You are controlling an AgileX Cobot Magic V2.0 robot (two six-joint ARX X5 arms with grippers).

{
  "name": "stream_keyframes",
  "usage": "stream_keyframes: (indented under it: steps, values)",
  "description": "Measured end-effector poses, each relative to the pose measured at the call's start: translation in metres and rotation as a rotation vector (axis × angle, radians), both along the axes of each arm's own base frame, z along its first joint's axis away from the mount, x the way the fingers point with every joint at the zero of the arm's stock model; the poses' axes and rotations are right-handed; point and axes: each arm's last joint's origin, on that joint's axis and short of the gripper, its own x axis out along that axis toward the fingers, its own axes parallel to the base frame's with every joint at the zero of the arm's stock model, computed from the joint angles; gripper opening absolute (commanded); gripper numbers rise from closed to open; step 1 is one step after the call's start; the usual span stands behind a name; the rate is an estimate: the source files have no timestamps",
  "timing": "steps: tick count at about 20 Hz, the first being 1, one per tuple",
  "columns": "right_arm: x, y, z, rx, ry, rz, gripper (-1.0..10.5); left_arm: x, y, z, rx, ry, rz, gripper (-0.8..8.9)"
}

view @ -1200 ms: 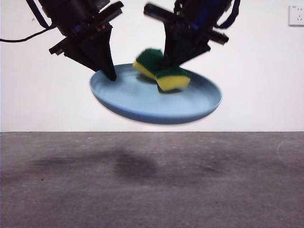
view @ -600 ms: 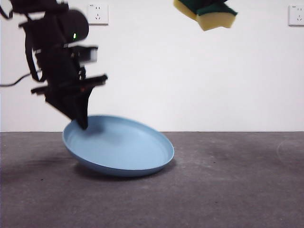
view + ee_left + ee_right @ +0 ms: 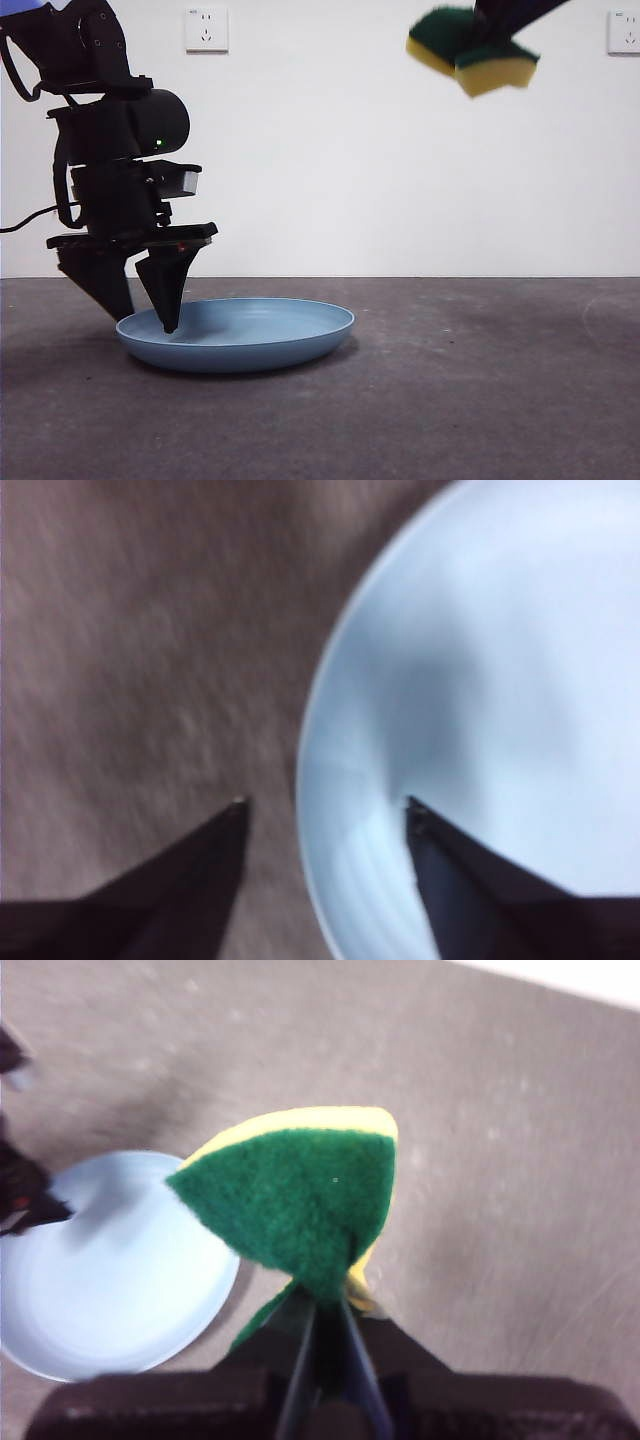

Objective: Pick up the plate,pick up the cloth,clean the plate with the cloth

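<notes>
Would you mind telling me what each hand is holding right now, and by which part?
The right hand pinches the sponge at one edge, high above the table. The left hand is open astride the plate's rim, gripping nothing.

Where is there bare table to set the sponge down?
Bare grey table lies between the plate and the far edge of the front view. It is crowded at the plate's other rim, which the left tool straddles, open. The right tool holds the sponge high.

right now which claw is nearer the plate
Left. The left claw straddles the plate's rim on the table, jaws open, one inside and one outside. The right claw is high above and off to the side, gripping the sponge.
</notes>
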Motion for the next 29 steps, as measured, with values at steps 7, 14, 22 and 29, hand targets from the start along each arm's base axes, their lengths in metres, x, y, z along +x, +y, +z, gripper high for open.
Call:
stream_keyframes:
  steps: [7,14,22,29]
  values:
    - [0.054,0.016,-0.071,-0.090,0.247,-0.034,-0.2,-0.043,-0.023,0.080,-0.082,-0.188,-0.089,2.91]
    - [0.094,0.018,-0.157,-0.150,0.520,-0.041,2.3,-0.095,-0.026,0.151,-0.192,-0.396,-0.164,2.91]
    - [0.096,0.014,-0.162,-0.127,0.549,-0.041,4.5,-0.099,-0.025,0.155,-0.194,-0.405,-0.164,2.85]
    - [0.078,0.005,-0.117,-0.087,0.466,-0.038,1.8,-0.100,-0.024,0.154,-0.157,-0.398,-0.176,1.53]
